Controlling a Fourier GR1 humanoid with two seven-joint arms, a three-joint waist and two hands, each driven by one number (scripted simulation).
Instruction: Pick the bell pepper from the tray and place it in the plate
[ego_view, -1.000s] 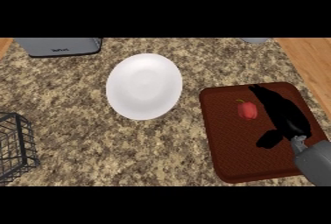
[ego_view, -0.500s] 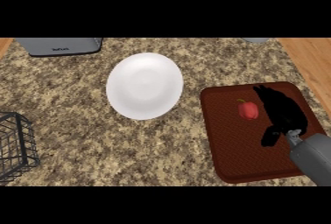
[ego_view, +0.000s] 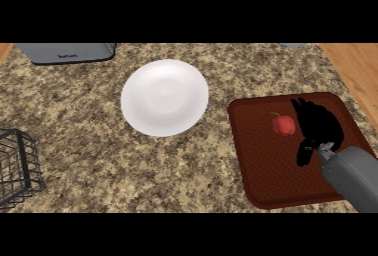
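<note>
Right hand (ego_view: 316, 126) hovers open just beside the bell pepper (ego_view: 283, 124) on the tray (ego_view: 273, 185), holding nothing; closing off-centre could nudge it away.

one bell pepper (ego_view: 283, 125), one tray (ego_view: 262, 180), one plate (ego_view: 164, 97), one wire basket (ego_view: 16, 167), one grey appliance (ego_view: 66, 52).

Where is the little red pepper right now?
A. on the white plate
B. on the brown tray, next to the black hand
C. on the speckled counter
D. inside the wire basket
B: the bell pepper lies on the tray, just left of the right hand, while the plate has nothing on it.
</note>
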